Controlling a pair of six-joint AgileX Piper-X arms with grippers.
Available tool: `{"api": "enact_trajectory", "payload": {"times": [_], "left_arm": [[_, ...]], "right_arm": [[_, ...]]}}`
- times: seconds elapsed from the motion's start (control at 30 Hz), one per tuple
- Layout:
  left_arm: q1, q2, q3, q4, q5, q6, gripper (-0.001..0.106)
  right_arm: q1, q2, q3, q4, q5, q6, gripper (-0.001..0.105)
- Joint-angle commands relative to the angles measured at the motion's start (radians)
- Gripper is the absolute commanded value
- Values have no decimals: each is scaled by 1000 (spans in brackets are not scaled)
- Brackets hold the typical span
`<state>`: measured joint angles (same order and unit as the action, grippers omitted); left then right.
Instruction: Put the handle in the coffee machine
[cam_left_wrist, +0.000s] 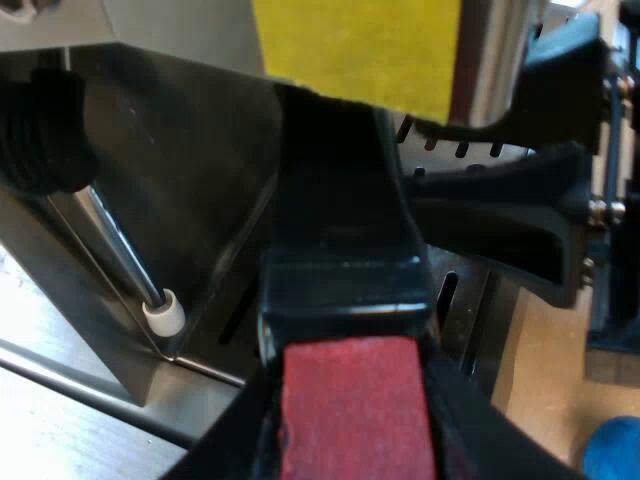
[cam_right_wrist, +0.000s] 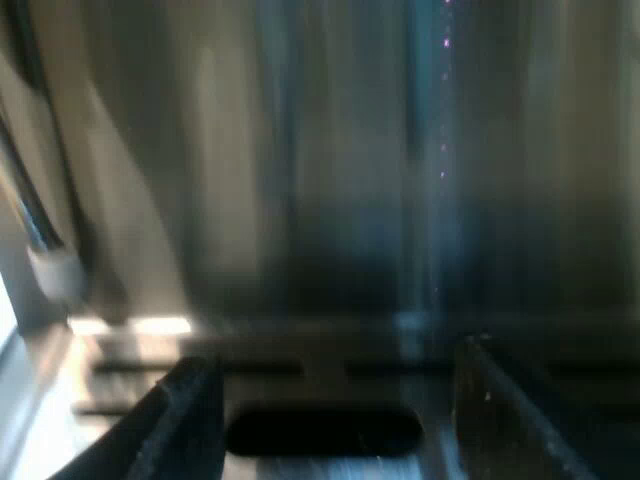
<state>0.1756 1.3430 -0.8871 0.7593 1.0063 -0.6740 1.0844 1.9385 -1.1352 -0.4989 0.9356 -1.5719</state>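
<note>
The holder's dark handle (cam_left_wrist: 340, 250) runs up under the espresso machine's front (cam_left_wrist: 180, 180), beneath a yellow label (cam_left_wrist: 360, 45). Its red end (cam_left_wrist: 355, 385) sits nearest the camera. My left gripper (cam_left_wrist: 352, 440) is shut on the handle, a black finger on each side of the red end. The holder's metal head is hidden under the machine. My right gripper (cam_right_wrist: 340, 400) is open with nothing between its fingers, low over the slotted drip tray (cam_right_wrist: 320, 370) and facing the machine's steel back wall. From the left wrist view that right gripper (cam_left_wrist: 545, 140) hangs close beside the handle.
A steam wand with a white tip (cam_left_wrist: 163, 315) hangs down beside the handle, and its tip (cam_right_wrist: 55, 270) also stands near my right gripper. The drip tray has a dark oval opening (cam_right_wrist: 320, 432). A wooden table surface (cam_left_wrist: 540, 370) and something blue (cam_left_wrist: 615, 450) lie past the machine.
</note>
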Motion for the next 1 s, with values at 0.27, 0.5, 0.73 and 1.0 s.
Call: {"api": "enact_trajectory", "payload": {"times": [0.27, 0.5, 0.73, 1.0], "left_arm": [[2, -33, -18, 0, 114, 14, 0], [2, -33, -18, 0, 114, 14, 0], [2, -33, -18, 0, 114, 14, 0], [2, -33, -18, 0, 114, 14, 0]], "right_arm": [[-23, 53, -4, -304, -61, -197, 53], [-34, 56, -4, -439, -57, -271, 52], [-60, 56, -4, -478, -57, -317, 52], [-61, 56, -4, -545, -60, -356, 52]]}}
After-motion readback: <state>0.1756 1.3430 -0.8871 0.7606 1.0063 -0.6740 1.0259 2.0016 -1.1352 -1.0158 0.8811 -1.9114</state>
